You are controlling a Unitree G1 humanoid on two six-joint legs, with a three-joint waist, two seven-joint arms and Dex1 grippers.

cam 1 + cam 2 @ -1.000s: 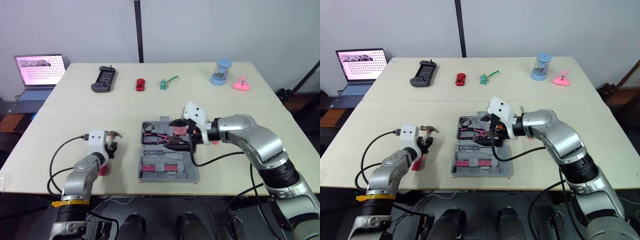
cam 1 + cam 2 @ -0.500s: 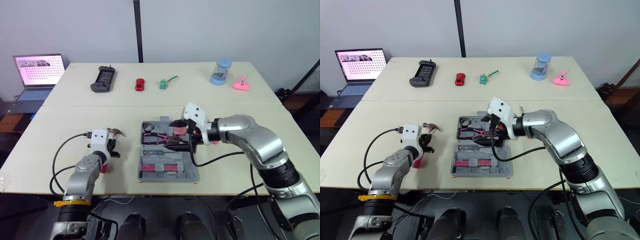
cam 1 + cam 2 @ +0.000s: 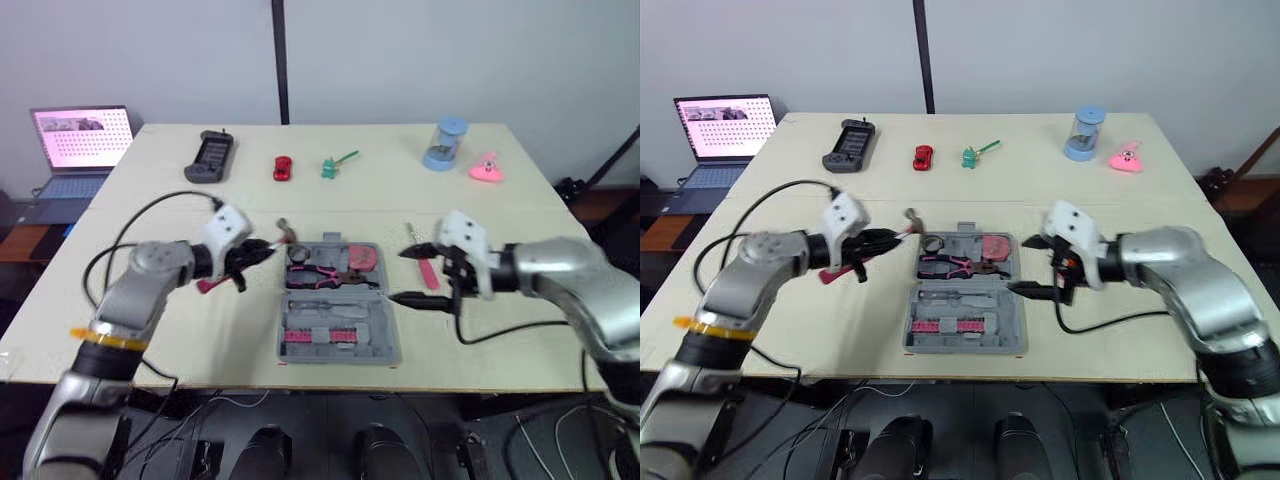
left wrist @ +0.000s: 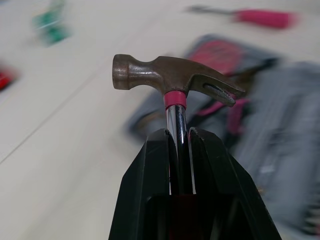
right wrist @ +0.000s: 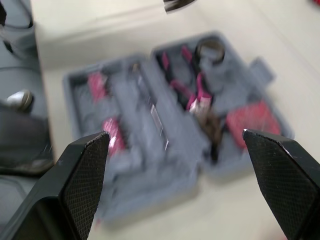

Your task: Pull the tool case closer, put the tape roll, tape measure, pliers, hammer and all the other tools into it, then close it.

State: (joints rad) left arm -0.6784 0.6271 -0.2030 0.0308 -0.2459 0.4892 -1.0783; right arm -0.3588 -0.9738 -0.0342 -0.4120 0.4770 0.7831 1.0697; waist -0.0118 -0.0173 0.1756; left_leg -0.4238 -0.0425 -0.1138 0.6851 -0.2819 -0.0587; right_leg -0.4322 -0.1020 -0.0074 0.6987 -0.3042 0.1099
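Two grippers we see flanking the tool case (image 3: 335, 300), left gripper (image 3: 262, 250) clamping hammer (image 4: 172, 80), right gripper (image 3: 398, 275) spread empty, half-hiding pink tool (image 3: 429, 273).

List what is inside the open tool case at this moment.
The tool case holds a black tape roll, pink-handled pliers, a pink tape measure and a row of pink bits. Whatever lies beneath them is hidden. The hammer is outside, in the left hand.
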